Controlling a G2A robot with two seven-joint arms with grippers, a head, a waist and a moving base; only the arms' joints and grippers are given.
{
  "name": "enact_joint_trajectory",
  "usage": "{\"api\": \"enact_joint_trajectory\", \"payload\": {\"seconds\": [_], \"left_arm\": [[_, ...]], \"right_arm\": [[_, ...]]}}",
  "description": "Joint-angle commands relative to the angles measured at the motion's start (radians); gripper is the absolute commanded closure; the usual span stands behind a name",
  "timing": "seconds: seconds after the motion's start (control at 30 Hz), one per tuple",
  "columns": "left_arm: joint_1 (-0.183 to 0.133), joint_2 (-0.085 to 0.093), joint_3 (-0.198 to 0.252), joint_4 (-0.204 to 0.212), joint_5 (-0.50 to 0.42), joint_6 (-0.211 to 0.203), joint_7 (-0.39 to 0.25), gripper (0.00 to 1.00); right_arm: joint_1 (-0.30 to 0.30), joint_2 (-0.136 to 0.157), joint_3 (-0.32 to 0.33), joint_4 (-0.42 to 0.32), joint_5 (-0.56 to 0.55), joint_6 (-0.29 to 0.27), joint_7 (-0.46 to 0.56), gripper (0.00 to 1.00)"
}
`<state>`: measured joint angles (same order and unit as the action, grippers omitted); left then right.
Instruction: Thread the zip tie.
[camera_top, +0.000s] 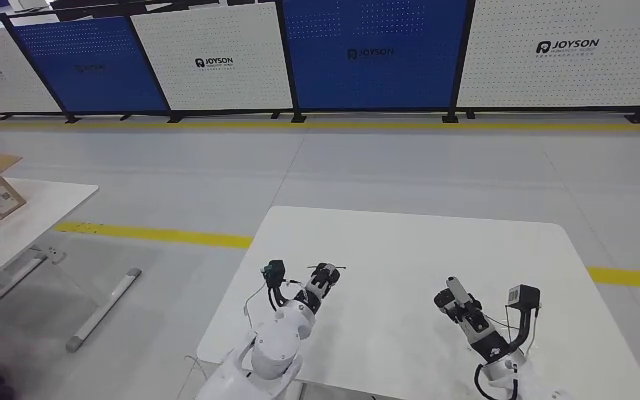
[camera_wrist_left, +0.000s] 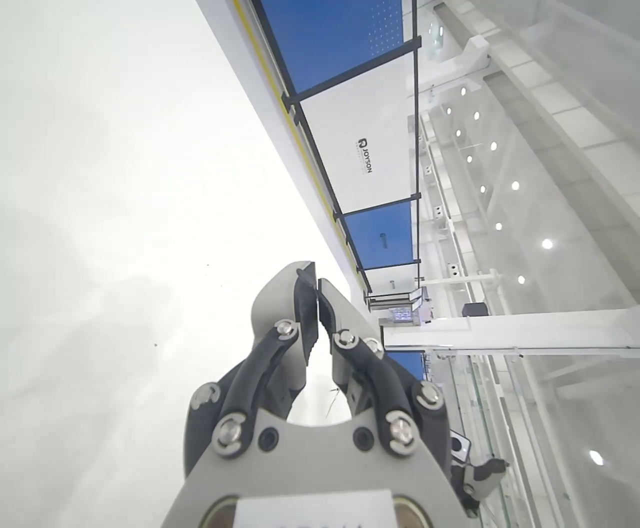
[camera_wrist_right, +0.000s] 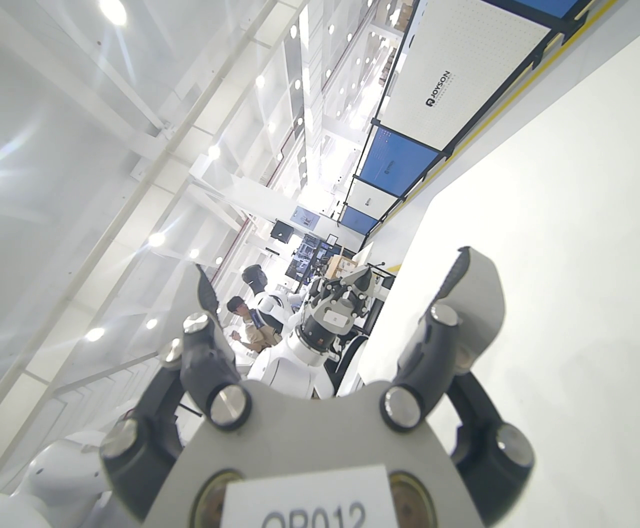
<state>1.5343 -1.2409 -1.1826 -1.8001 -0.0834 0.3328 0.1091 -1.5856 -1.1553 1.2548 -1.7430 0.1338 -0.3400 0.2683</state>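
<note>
From above, the left gripper (camera_top: 326, 270) is hovering over the lower left part of the white worktop (camera_top: 420, 240), with a thin dark strip, apparently the zip tie (camera_top: 338, 266), sticking out sideways at its tip. The right gripper (camera_top: 450, 290) is waiting well apart, toward the lower right of the frame. In the left wrist view, the left gripper (camera_wrist_left: 317, 292) is pressing its pads (camera_wrist_left: 306, 305) together, so it is clamping shut, seemingly on the tie; the strip is too thin here to say which end is being pinched. In the right wrist view, the right gripper (camera_wrist_right: 332, 270) is standing wide open with nothing between its fingers and is facing the other arm's closed gripper across the worktop. Judging by this, the step in hand is moving the left gripper with the tie into position while the open gripper waits to take the free end. Doing it well is likely calling for a steady left arm, a slow approach in line with the strip, and a pinch close to the tail tip so it is not flexing away from the head's slot.
</note>
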Motion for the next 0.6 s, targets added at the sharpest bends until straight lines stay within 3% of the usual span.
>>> {"api": "enact_joint_trajectory", "payload": {"seconds": [0.0, 0.17, 0.3, 0.4, 0.57], "left_arm": [[0.0, 0.0, 0.0, 0.0, 0.0, 0.0, 0.0, 1.0], [0.001, -0.001, -0.001, 0.004, -0.008, -0.006, -0.001, 1.0], [0.008, -0.004, -0.018, -0.014, -0.045, -0.06, 0.022, 1.0], [0.037, -0.004, -0.04, -0.071, -0.047, -0.107, 0.044, 1.0], [0.11, -0.001, -0.081, -0.216, -0.053, -0.185, 0.071, 1.0]], "right_arm": [[0.0, 0.0, 0.0, 0.0, 0.0, 0.0, 0.0, 0.0], [0.0, 0.0, 0.0, 0.0, 0.0, 0.0, 0.0, 0.0], [0.0, 0.0, 0.0, 0.0, 0.0, 0.0, 0.0, 0.0], [0.0, 0.0, 0.0, 0.0, 0.0, 0.0, 0.0, 0.0], [0.0, 0.0, 0.0, 0.0, 0.0, 0.0, 0.0, 0.0]]}}
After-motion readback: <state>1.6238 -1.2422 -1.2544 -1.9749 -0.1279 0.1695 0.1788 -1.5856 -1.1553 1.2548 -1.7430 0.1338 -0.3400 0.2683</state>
